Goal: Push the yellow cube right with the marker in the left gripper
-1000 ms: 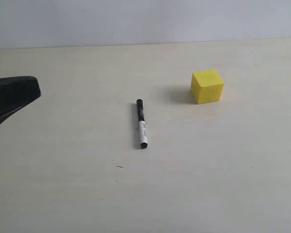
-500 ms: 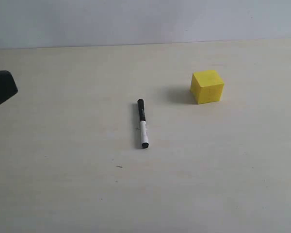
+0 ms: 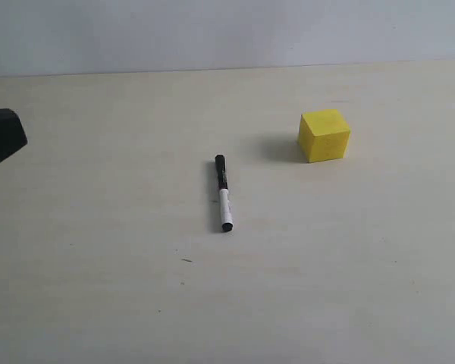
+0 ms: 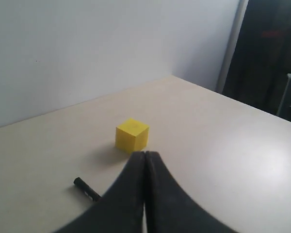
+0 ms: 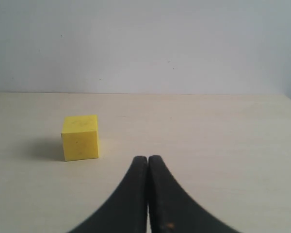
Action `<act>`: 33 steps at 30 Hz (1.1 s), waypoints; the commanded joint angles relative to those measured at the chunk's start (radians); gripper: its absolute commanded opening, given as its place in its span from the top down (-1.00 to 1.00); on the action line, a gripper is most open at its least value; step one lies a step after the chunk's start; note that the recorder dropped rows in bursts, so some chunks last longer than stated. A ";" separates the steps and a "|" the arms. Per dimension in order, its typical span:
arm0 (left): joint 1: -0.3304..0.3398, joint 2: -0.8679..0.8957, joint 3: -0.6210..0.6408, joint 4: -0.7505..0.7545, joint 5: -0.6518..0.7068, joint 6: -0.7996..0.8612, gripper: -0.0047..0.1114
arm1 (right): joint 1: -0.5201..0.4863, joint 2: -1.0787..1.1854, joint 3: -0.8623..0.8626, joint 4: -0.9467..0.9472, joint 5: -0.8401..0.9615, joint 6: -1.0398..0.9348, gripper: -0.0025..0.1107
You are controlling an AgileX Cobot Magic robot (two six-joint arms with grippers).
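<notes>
Left gripper (image 4: 144,154): seen as a dark shape at the far left edge of the exterior view, well apart from everything else; its wrist view shows the two fingers pressed together with nothing between them.

Marker (image 3: 223,193): not in that gripper; it lies flat on the table (image 3: 98,303) near the middle, black cap end farther from the camera, white barrel end nearer.

Yellow cube (image 3: 324,135): stands to the right of the marker and farther back, well apart from it, all visible faces clear.

Right gripper (image 5: 148,159): fingers together and empty in its own view; not seen in the exterior view.

Risks, as judgement: the fingers must part before any grasp, or they would knock the marker aside; a round barrel may roll away or slip at first contact; a grip near one end could let the marker swing under load; a push off the cube's centre would likely turn it rather than slide it right — the block looks light.

Writing: small print shows on the barrel, too fine to read; no brand visible elsewhere.
</notes>
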State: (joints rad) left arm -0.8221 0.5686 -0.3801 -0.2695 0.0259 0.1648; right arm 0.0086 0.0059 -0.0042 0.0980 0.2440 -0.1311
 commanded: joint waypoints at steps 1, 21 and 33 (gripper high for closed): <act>0.085 -0.025 0.005 0.002 0.006 0.015 0.92 | -0.003 -0.006 0.004 -0.002 -0.005 0.002 0.96; 0.567 -0.181 0.005 -0.003 0.065 0.015 0.92 | -0.003 -0.006 0.004 -0.002 -0.005 0.002 0.96; 0.674 -0.502 0.005 0.040 0.250 0.015 0.92 | -0.003 -0.006 0.004 -0.002 -0.005 0.002 0.96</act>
State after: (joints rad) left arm -0.1657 0.1218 -0.3767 -0.2408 0.2477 0.1757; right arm 0.0086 0.0059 -0.0042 0.0980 0.2440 -0.1311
